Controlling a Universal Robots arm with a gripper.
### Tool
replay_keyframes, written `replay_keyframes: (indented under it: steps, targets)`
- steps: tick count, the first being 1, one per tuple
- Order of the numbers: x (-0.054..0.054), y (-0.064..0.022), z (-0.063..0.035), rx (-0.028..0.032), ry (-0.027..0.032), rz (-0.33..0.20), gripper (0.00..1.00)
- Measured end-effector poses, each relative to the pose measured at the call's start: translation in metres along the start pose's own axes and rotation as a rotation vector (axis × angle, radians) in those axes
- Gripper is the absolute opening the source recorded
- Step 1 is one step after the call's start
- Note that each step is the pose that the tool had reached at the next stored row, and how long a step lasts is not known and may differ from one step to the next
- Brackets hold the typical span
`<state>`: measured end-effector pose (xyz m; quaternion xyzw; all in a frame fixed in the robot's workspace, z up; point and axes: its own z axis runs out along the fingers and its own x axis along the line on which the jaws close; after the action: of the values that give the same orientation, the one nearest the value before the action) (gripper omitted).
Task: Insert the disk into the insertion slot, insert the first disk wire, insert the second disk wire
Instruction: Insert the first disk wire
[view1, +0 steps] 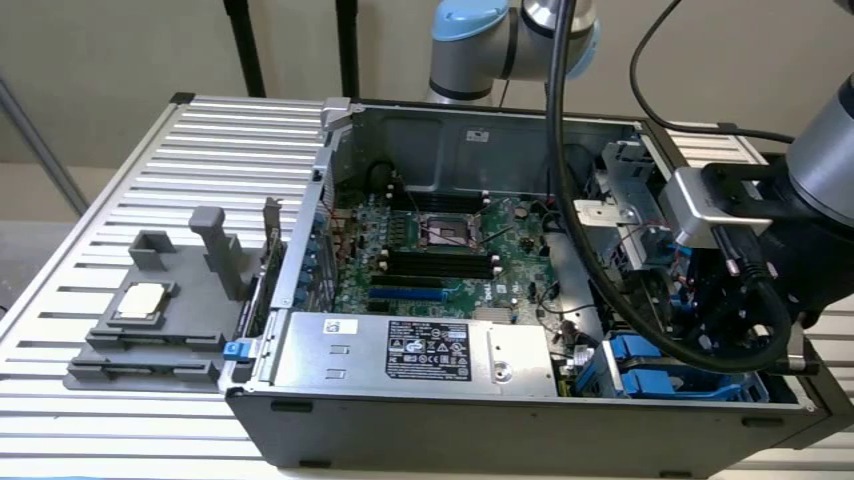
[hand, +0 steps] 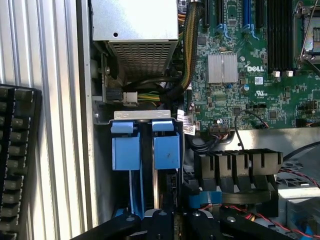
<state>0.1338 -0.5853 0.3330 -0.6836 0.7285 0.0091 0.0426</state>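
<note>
Blue-railed insertion slot (hand: 125, 152) just below gripper (hand: 168, 221) — w/ jaws closed.

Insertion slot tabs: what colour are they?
Bright blue. The insertion slot tabs show best in the wrist view.

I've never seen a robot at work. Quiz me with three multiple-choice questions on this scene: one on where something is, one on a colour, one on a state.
1. Where is the gripper?
A. over the grey stand on the table
B. over the processor socket
C. at the insertion slot in the case's corner

2. What colour are the slot's plastic tabs?
A. blue
B. red
C. yellow

3. The computer case is:
A. closed, panel on
B. open, with the motherboard showing
C. wrapped in plastic

Answers: C, the wrist view shows the slot right before the fingers; A, the tabs are bright blue; B, the board lies bare inside.
</note>
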Motion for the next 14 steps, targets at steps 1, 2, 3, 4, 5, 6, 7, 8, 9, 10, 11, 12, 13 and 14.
replay_keyframes:
  steps: [1, 2, 3, 4, 5, 6, 7, 8, 9, 10, 11, 12, 13, 14]
  targets:
    - [0.000, 0.0000, -0.0002, -0.0002, -0.0005, 0.000, 0.16]
    - [0.000, 0.0000, -0.0004, -0.0005, -0.0017, 0.000, 0.18]
    - [0.000, -0.0001, -0.0026, -0.0009, -0.0010, 0.000, 0.18]
    - [0.000, -0.0003, -0.0058, -0.0017, -0.0001, 0.000, 0.25]
    - [0.000, -0.0004, -0.0088, -0.0027, -0.0004, 0.000, 0.25]
    - [-0.001, -0.0006, -0.0123, -0.0036, 0.0001, 0.000, 0.25]
    - [-0.001, -0.0007, -0.0153, -0.0046, 0.0002, 0.000, 0.25]
    - [-0.001, -0.0007, -0.0178, -0.0057, 0.0002, 0.000, 0.25]
    - [-0.001, -0.0006, -0.0200, -0.0066, 0.0004, 0.000, 0.25]
    - [-0.001, -0.0003, -0.0219, -0.0074, 0.0004, 0.000, 0.25]
    - [0.000, 0.0002, -0.0237, -0.0081, 0.0005, 0.001, 0.25]
    - [0.000, 0.0012, -0.0251, -0.0085, 0.0006, 0.001, 0.25]
    - [0.000, 0.0030, -0.0256, -0.0087, 0.0003, 0.001, 0.25]
    - [0.000, 0.0055, -0.0258, -0.0088, 0.0003, 0.001, 0.25]
